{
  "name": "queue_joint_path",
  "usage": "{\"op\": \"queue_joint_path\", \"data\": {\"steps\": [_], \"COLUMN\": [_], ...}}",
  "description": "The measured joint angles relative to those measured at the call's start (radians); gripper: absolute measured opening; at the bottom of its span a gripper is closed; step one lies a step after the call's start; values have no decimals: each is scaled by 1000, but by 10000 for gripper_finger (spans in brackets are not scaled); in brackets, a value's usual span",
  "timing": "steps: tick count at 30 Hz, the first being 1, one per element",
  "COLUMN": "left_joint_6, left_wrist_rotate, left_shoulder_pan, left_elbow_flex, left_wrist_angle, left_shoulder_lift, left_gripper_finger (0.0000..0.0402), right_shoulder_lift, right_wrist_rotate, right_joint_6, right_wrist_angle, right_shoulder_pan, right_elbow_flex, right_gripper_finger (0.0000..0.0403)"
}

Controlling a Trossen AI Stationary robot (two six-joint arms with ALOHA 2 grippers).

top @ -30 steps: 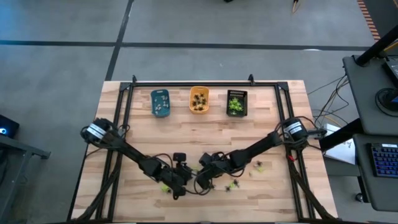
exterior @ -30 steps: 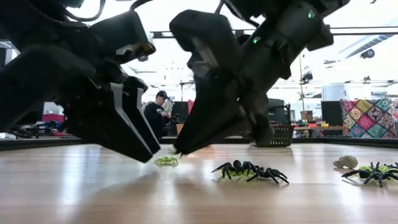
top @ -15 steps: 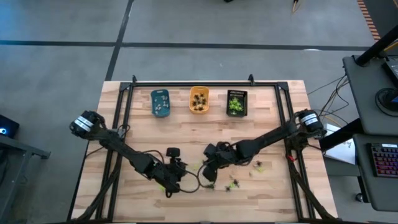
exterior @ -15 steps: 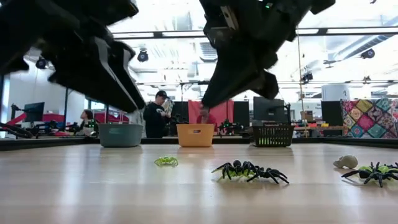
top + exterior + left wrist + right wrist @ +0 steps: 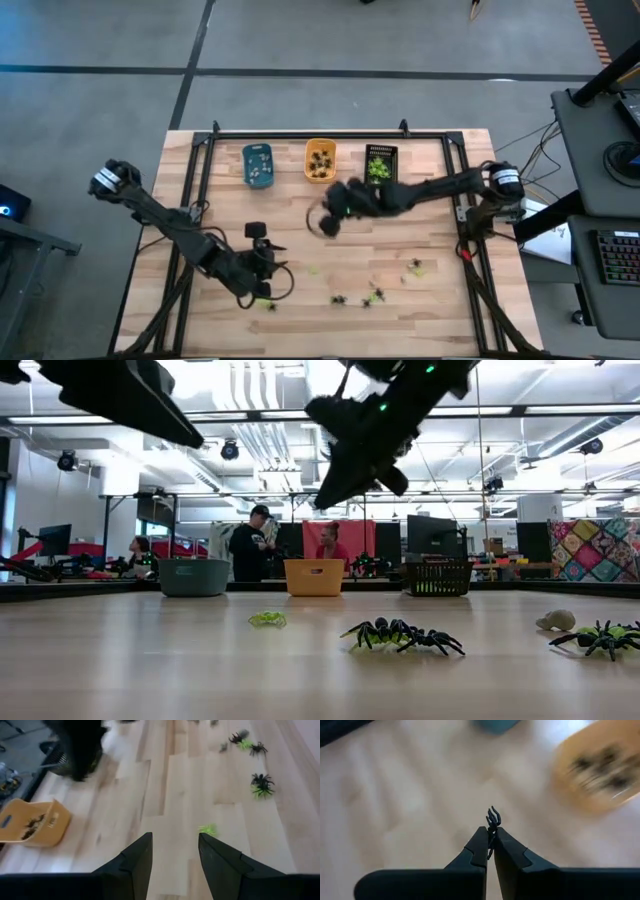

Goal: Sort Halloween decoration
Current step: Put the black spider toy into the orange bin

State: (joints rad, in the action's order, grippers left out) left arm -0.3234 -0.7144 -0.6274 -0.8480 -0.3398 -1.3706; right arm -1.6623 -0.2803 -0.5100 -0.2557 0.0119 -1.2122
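— Between the right gripper (image 5: 490, 841) tips, what's that?
— One black spider (image 5: 493, 818), thin curled plastic legs, pinched tight above pale wood planks of the table (image 5: 420, 200), near the orange tray (image 5: 320, 161).
— And around it?
— Blue tray (image 5: 257, 165) and black basket (image 5: 380, 165) flank the orange one; loose black and yellow-green spiders (image 5: 400, 634) lie on the near boards.
— The other arm?
— Left gripper (image 5: 175, 851) hangs high, fingers spread, a green spider (image 5: 207, 828) just beyond them.

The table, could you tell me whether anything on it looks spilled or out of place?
Nothing looks damaged or spilled. A few spiders lie loose on the table's near half, unsorted, while the blue, orange and black trays stand in a row along the far edge.
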Motion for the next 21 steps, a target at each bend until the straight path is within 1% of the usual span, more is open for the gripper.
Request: {"op": "queue_joint_path", "data": {"steps": [5,9,12,17,21], "left_joint_6": [-19,-35,-34,-45,-52], "left_wrist_rotate": [-55,-66,-66,-81,-101], "left_shoulder_pan": [-14,-13,-13,-13,-13], "left_elbow_flex": [94,166,213,257,268], "left_wrist_angle": [62,153,225,284,294], "left_shoulder_lift": [93,139,159,163,156], "left_gripper_finger": [143,143,143,143,143], "right_shoulder_lift": [-3,-32,-78,-166,-234], "right_wrist_rotate": [-60,-60,-57,27,28], "right_joint_6": [98,150,189,211,238], "right_wrist_angle": [4,8,6,9,1], "right_shoulder_pan": [-140,-248,-313,-374,-393], "right_elbow_flex": [-49,-102,-137,-187,-222], "right_gripper_finger": [9,9,9,9,10]}}
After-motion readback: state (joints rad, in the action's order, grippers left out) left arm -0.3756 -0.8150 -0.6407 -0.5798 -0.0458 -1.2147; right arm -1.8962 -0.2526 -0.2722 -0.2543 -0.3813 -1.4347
